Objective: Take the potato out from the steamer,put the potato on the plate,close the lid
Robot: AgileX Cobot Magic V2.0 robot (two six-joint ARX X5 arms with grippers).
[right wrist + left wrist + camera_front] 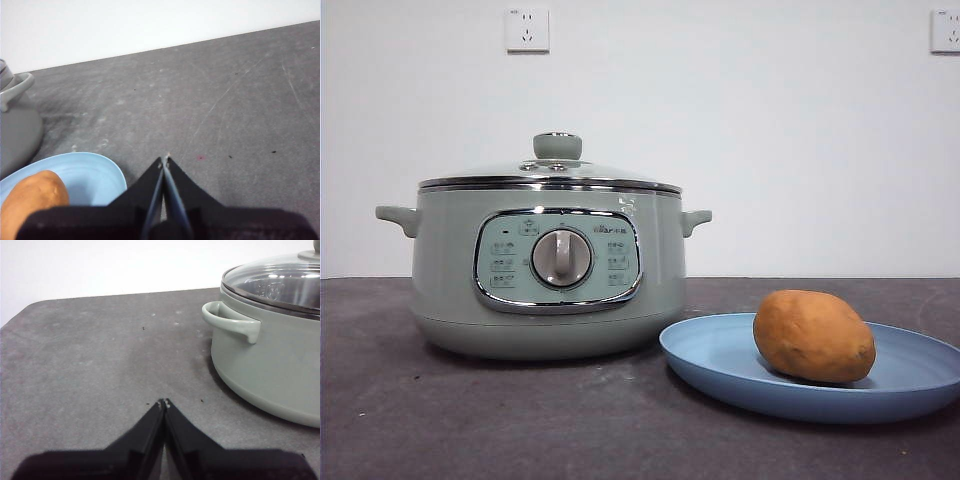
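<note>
The sage-green steamer [548, 270] stands on the dark table with its glass lid [552, 172] seated on the rim. The orange-brown potato [813, 336] lies on the light-blue plate [720, 355] to the steamer's right. No arm shows in the front view. My left gripper [163, 403] is shut and empty above bare table beside the steamer [270, 365], whose lid [280, 282] shows there too. My right gripper [164, 160] is shut and empty above the table, next to the plate [95, 175] with the potato [32, 200].
A white wall with two sockets [527, 30] stands behind the table. The table's far edge and rounded corner [30, 307] show in the left wrist view. Dark table surface [240, 110] stretches away from the plate in the right wrist view.
</note>
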